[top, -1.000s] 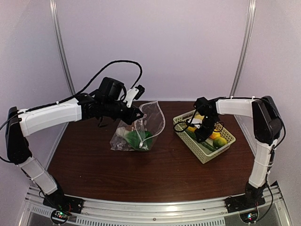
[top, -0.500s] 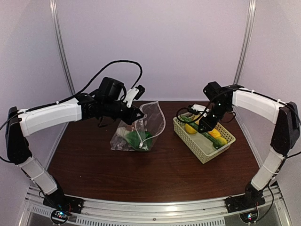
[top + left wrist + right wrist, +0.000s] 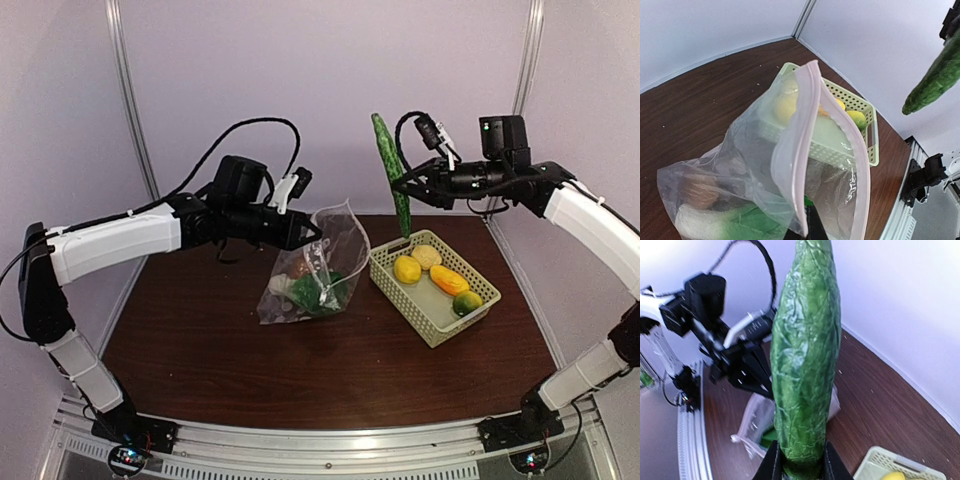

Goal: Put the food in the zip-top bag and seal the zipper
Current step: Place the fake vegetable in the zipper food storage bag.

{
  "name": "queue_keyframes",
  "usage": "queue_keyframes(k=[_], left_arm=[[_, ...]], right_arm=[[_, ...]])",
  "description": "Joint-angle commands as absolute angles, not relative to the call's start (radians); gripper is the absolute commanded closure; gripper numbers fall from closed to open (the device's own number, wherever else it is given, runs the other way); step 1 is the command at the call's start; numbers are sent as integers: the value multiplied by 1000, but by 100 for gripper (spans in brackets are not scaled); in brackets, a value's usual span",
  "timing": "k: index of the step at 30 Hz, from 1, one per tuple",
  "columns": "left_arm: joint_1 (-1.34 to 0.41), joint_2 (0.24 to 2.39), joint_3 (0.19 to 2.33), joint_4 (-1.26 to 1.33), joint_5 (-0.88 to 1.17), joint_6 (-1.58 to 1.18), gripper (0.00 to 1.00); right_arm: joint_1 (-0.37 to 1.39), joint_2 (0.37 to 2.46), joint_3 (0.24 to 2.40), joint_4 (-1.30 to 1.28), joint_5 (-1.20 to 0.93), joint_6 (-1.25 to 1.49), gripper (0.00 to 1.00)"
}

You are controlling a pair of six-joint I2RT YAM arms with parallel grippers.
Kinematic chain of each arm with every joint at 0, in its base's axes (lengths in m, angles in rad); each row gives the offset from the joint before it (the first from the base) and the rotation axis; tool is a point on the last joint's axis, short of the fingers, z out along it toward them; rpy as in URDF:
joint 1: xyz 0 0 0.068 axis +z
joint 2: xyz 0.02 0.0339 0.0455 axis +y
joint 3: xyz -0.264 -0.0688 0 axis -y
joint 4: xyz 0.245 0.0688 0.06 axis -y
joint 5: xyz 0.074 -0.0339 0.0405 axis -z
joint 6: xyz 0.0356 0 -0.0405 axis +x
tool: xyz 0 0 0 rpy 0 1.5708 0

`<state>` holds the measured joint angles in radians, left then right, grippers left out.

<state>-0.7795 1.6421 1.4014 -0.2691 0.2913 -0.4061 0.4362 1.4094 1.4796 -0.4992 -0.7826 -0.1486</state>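
My left gripper [image 3: 306, 232] is shut on the mouth edge of the clear zip-top bag [image 3: 318, 268] and holds the mouth up and open. In the left wrist view the bag's pinkish zipper strip [image 3: 796, 150] runs up from my gripper [image 3: 810, 229]. A green leafy vegetable [image 3: 320, 292] and a brown piece [image 3: 300, 268] lie inside the bag. My right gripper [image 3: 404, 184] is shut on a long green cucumber-like piece [image 3: 392, 175], held upright in the air right of the bag. It fills the right wrist view [image 3: 805, 355], above my gripper [image 3: 801, 467].
A pale green lattice basket [image 3: 438, 322] stands right of the bag. It holds a yellow lemon [image 3: 407, 268], a pale potato [image 3: 427, 257], an orange carrot [image 3: 449, 279] and a yellow-green piece [image 3: 466, 302]. Walls close the back and sides.
My right gripper has lifted the long green piece out of the basket, up and to the left. My left gripper has shifted the bag right and raised its mouth.
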Motion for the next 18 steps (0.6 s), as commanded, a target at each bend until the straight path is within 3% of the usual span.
queue_keyframes(k=[1, 11, 15, 18], left_arm=[[-773, 1646, 1457, -161, 361, -551, 100], [-773, 1619, 1533, -139, 418, -678, 100], [-773, 1599, 1545, -137, 417, -698, 100], [-774, 1581, 1538, -134, 410, -705, 100]], right_arm=[[502, 1434, 1480, -111, -957, 104, 100], [590, 1505, 1436, 203, -954, 199, 100], [602, 1512, 1396, 185, -903, 104, 99], [603, 1504, 1371, 124, -859, 23, 78]])
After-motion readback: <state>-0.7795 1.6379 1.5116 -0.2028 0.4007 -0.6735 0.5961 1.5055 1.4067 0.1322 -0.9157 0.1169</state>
